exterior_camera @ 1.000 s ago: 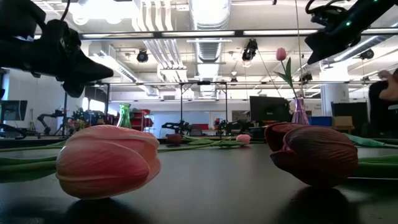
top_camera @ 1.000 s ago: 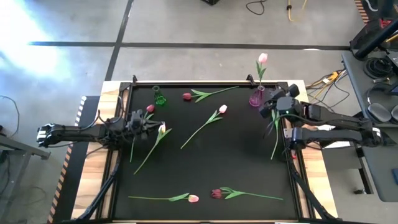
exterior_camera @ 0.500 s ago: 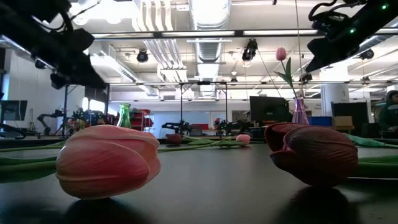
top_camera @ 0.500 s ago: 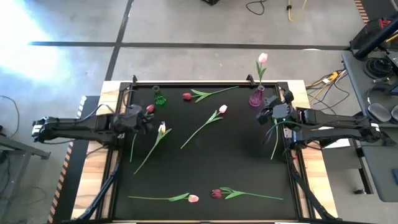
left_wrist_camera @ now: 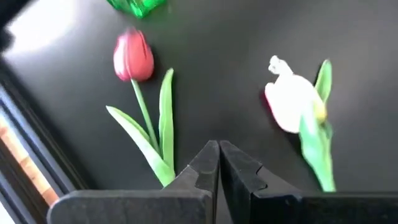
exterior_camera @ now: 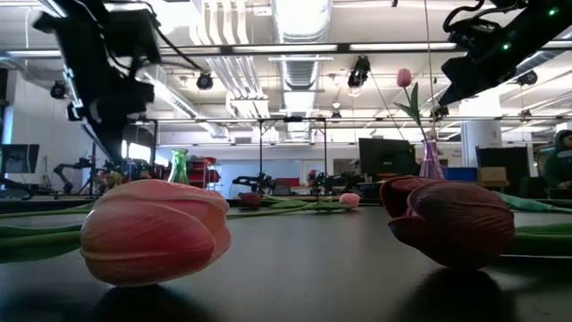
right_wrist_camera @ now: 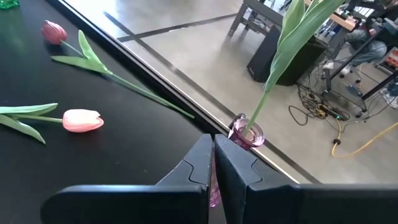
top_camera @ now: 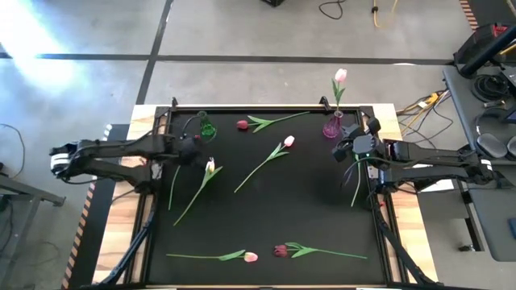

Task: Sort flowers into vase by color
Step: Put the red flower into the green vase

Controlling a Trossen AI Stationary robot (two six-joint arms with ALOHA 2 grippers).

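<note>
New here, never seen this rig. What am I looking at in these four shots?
Two dark robot arms work at a black table. One picture looks straight down from above, one looks level across the tabletop, and two come from cameras on the arms' wrists. Artificial tulips lie loose on the table, for example a pale pink tulip and a dark red tulip. Along one edge stand a green vase and a purple vase that holds one upright pink flower. The left tool is shut beside the stem of a red flower near the green vase, and I see nothing gripped. The right tool is shut and empty by the purple vase.
</note>
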